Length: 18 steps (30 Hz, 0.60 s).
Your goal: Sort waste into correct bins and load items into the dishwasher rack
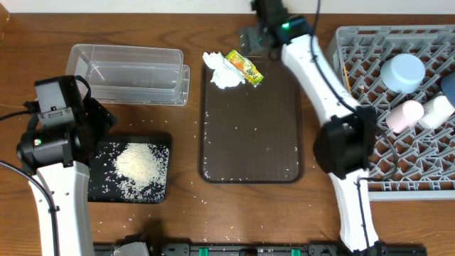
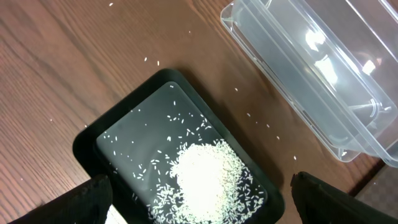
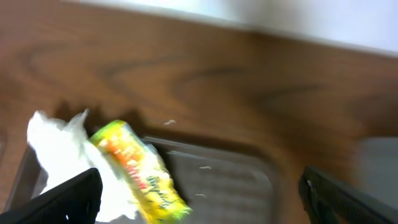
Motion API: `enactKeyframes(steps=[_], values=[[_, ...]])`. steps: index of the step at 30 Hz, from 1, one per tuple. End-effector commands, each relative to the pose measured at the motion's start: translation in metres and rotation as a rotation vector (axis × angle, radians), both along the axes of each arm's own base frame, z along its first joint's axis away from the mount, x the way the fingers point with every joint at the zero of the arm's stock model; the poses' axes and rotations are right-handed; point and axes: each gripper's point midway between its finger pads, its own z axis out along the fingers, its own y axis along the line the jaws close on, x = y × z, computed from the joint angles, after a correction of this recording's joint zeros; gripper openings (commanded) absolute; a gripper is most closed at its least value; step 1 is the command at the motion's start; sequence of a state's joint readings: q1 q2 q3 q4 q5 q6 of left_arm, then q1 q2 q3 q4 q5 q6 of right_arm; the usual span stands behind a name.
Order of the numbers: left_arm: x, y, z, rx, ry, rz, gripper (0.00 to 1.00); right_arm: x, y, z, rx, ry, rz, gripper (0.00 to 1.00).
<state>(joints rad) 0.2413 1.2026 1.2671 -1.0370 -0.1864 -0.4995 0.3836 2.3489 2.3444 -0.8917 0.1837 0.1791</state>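
Right gripper (image 3: 202,199) is stationed at the far edge of the worktop, near its middle. Its jaws are spread wide with nothing between them. The snack wrapper (image 3: 137,171) lies ahead of and below the jaws, nearer the left finger and clear of both. It rests tilted against the crumpled paper napkin (image 3: 56,143), in contact with it, at the far left corner of the brown serving tray (image 1: 249,142), which sits at mid-worktop. The wrapper is yellow-green with orange-red print. The lettering is blurred in the wrist view and too small overhead, so no brand can be read. Left gripper (image 2: 211,202) hangs above the black tray (image 2: 112,134), which sits toward the near left corner. Its jaws are parted and empty. A heap of white rice (image 2: 205,174) lies in that tray directly below the gap between the jaws. Stray grains (image 1: 234,174) are scattered on the serving tray and on the wood around the black tray. The clear tub (image 1: 128,71) stands toward the far left corner, just beyond the black tray. The grey dishwasher rack (image 1: 370,57) occupies the right edge. It holds a light blue bowl (image 1: 403,71), a pink cup (image 1: 404,115) and a white cup (image 1: 437,110), the two cups lying side by side.
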Motion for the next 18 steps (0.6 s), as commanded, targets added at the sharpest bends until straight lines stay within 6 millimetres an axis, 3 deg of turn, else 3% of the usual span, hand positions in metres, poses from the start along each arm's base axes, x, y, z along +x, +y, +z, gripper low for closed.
enactKeyframes(steps=[1,4,7,12,18], values=[[0.0,0.002,0.005,0.005,-0.012,0.014,0.94,-0.009,-0.083,0.126,-0.04,-0.232,-0.224,0.99],[0.001,0.002,0.005,0.005,-0.012,0.014,0.94,-0.025,-0.143,0.156,-0.065,-0.244,-0.332,0.99],[0.0,0.002,0.005,0.005,-0.012,0.014,0.94,-0.04,-0.208,0.163,-0.088,-0.214,-0.444,0.99],[0.0,0.002,0.005,0.005,-0.012,0.014,0.94,-0.071,-0.294,0.14,-0.129,-0.074,-0.598,0.99],[0.005,0.007,0.009,0.027,-0.037,0.023,0.94,-0.108,-0.362,0.124,-0.152,0.041,-0.736,0.99]])
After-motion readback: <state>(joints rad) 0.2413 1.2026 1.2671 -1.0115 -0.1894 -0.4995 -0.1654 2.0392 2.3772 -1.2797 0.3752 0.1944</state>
